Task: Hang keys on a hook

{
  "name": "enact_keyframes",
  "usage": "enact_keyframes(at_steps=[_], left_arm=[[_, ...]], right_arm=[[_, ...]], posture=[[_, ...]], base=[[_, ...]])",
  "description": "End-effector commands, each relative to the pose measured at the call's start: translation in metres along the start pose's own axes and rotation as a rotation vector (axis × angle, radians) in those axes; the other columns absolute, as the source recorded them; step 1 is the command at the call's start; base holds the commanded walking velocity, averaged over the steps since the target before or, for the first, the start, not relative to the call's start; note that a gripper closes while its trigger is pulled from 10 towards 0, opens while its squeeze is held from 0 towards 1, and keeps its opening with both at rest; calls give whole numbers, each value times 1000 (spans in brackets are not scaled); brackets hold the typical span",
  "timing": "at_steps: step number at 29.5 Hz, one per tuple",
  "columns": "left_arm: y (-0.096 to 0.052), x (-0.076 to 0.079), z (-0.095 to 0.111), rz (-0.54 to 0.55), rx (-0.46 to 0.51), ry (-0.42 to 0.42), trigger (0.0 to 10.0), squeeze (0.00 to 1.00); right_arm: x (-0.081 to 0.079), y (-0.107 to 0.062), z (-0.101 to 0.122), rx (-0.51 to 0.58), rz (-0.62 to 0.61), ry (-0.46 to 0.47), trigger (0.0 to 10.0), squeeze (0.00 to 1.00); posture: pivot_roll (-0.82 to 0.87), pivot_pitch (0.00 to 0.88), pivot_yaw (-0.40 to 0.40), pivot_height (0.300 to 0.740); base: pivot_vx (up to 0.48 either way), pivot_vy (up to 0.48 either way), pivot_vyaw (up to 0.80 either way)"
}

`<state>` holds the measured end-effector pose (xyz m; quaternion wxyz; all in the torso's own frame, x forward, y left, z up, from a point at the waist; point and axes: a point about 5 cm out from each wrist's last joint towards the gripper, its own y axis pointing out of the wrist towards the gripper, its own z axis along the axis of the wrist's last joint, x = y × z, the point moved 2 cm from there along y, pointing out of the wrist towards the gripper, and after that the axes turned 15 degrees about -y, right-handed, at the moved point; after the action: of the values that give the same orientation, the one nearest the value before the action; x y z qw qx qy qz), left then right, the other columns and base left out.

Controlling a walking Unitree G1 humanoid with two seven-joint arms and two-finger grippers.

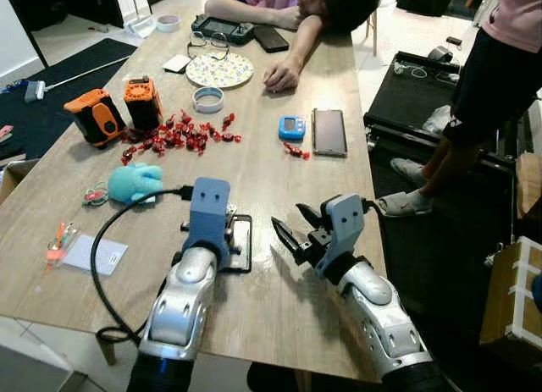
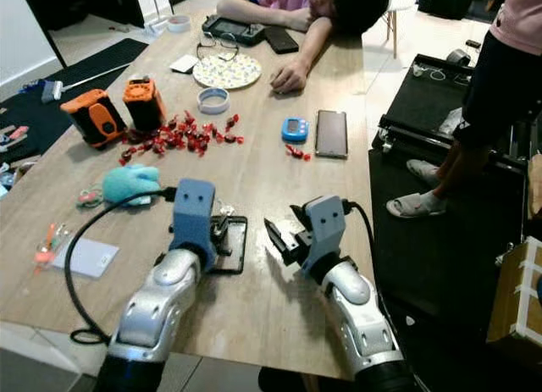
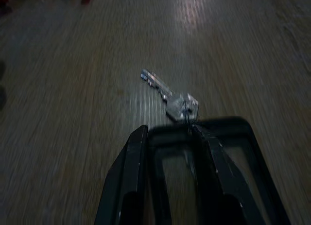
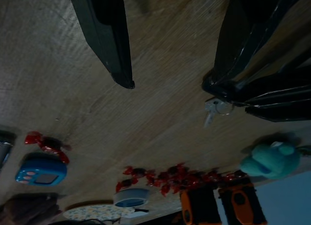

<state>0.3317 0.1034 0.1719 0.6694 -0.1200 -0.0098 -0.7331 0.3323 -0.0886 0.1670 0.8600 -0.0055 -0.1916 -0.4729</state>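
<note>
Your key (image 3: 167, 95) is a single silver one, lying flat on the wooden tabletop (image 1: 279, 189), closer to the near edge than the far one and roughly midway between the left and right edges. Its head (image 3: 183, 107) touches the rim of a black rectangular frame (image 3: 228, 132); its blade (image 3: 154, 81) points toward the far-left corner.

Silver arms, blue-grey wrists, black cable

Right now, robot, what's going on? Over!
Left hand down at key on table. Right hand open beside it. No hook in sight.
</note>
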Motion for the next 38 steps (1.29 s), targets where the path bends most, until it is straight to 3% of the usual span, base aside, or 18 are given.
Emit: enact_keyframes(at_steps=[1, 4, 5, 6, 7, 10, 11, 12, 13, 14, 24, 25, 38], left_arm=[[-3, -3, -5, 8, -24, 2, 10000, 0], [-2, -5, -5, 28, -22, -1, 10000, 0], [-2, -5, -5, 30, -22, 0, 7922, 0], [-2, -5, -5, 30, -22, 1, 7922, 0], [-2, -5, -4, 30, -22, 0, 5882, 0], [-3, -2, -2, 19, -23, -6, 6275, 0], [-3, 0, -1, 11, -23, -11, 7020, 0], [-4, 1, -1, 5, -23, -15, 9294, 0], [-4, 4, -1, -4, -25, -21, 9294, 0], [-5, 10, -1, -17, -28, -29, 10000, 0], [0, 30, -1, -47, -26, -55, 9961, 0], [3, 33, 0, -48, -24, -52, 9490, 0], [13, 21, 3, 13, -8, -42, 8706, 0]], right_arm=[[-5, -4, -4, -14, 17, 13, 10000, 0], [-5, -3, -4, -15, 20, 14, 10000, 0], [-5, -3, -4, -15, 20, 14, 10000, 0], [-5, -2, -4, -15, 21, 14, 10000, 0], [-5, -2, -4, -15, 21, 14, 10000, 0], [-4, -2, -4, -15, 19, 13, 10000, 0], [-4, -2, -4, -16, 18, 13, 10000, 0], [-4, -2, -4, -16, 18, 13, 10000, 0], [-4, -3, -4, -17, 19, 13, 10000, 0], [-4, -3, -5, -20, 19, 13, 10000, 0], [-5, -2, -8, -29, 17, 17, 10000, 0], [-5, -2, -8, -29, 17, 17, 10000, 0], [-5, -3, -6, -24, 10, 17, 10000, 0]], posture=[[86, 263, 12, 740], [86, 258, 10, 740], [86, 257, 9, 740], [86, 257, 9, 740], [83, 253, 10, 740], [83, 253, 10, 740], [83, 253, 10, 740], [83, 253, 10, 740], [83, 253, 10, 740], [83, 253, 10, 740], [81, 255, 10, 740], [81, 255, 10, 740], [73, 261, 17, 740]], base=[[0, 0, 0], [0, 0, 0], [0, 0, 0], [0, 0, 0], [0, 0, 0], [0, 0, 0], [0, 0, 0], [0, 0, 0], [0, 0, 0], [0, 0, 0], [0, 0, 0], [0, 0, 0], [0, 0, 0]])
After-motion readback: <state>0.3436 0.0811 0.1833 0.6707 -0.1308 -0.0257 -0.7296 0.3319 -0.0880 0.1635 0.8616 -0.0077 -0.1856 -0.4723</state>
